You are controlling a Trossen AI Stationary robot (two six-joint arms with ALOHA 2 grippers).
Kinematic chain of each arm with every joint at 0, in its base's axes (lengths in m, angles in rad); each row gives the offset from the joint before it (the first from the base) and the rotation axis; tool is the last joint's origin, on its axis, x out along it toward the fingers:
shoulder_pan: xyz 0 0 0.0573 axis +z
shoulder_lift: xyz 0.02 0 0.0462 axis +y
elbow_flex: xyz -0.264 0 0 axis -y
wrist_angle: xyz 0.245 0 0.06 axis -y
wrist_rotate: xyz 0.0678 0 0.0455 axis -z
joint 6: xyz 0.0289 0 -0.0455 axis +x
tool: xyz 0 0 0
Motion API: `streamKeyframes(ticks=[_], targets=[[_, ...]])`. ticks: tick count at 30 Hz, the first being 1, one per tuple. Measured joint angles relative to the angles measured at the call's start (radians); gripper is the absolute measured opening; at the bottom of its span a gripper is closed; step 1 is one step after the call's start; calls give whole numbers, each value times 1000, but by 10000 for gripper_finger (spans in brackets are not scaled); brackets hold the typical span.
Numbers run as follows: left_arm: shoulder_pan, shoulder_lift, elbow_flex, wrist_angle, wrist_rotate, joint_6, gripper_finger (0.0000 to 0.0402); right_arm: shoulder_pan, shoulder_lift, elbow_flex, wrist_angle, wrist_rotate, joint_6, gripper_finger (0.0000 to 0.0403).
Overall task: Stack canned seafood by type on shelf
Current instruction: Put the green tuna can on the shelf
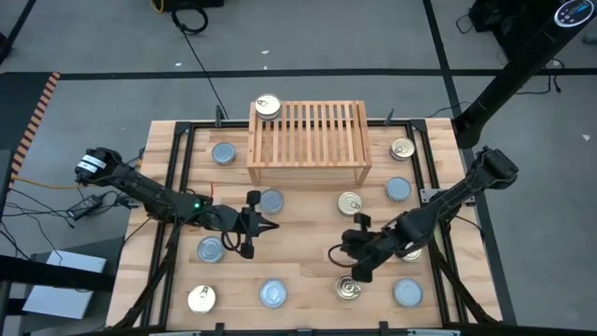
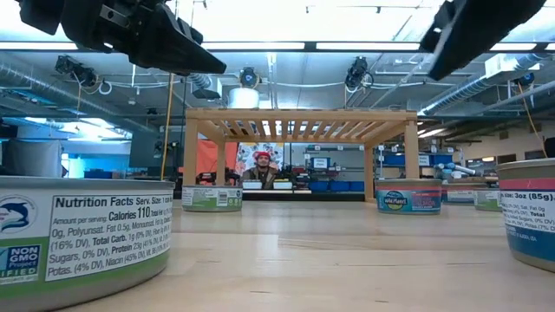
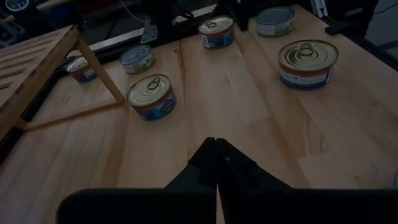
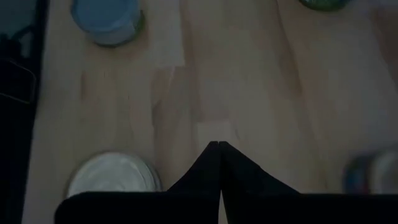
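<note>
The wooden shelf (image 1: 308, 140) stands at the table's far middle, and one gold-topped tin (image 1: 268, 107) rests on the far left corner of its slatted top. Several tins lie scattered on the plank table, among them blue-grey-topped ones (image 1: 271, 201) (image 1: 211, 249) and gold-topped ones (image 1: 350, 203) (image 1: 349, 288). My left gripper (image 1: 269, 224) hovers shut over bare planks left of centre, just on the near side of a blue-grey tin. My right gripper (image 1: 336, 254) hovers shut right of centre, between two gold tins. Both wrist views show shut fingers, the left (image 3: 216, 146) and the right (image 4: 217, 146), with nothing between them.
More tins sit along the table's left edge (image 1: 224, 153), right edge (image 1: 402, 148) (image 1: 398, 189) and near edge (image 1: 201, 298) (image 1: 273, 293) (image 1: 408, 292). Bare planks lie between the two grippers and under the shelf. A person (image 2: 262, 169) sits in the room beyond the shelf.
</note>
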Motion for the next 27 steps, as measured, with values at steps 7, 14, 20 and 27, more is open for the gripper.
streamKeyframes(ticks=[7, 14, 20, 27], targets=[[0, 0, 0, 1, 0, 0, 2, 34, -49, 0, -234, 2, 158, 13], [0, 0, 0, 1, 0, 0, 2, 56, -21, 0, -277, -16, 233, 17], [1, 20, 1, 2, -98, -51, 2, 57, 35, 0, -182, -49, 208, 14], [1, 111, 1, -35, -145, -112, 8, 57, 100, -1, -135, -72, 182, 19]])
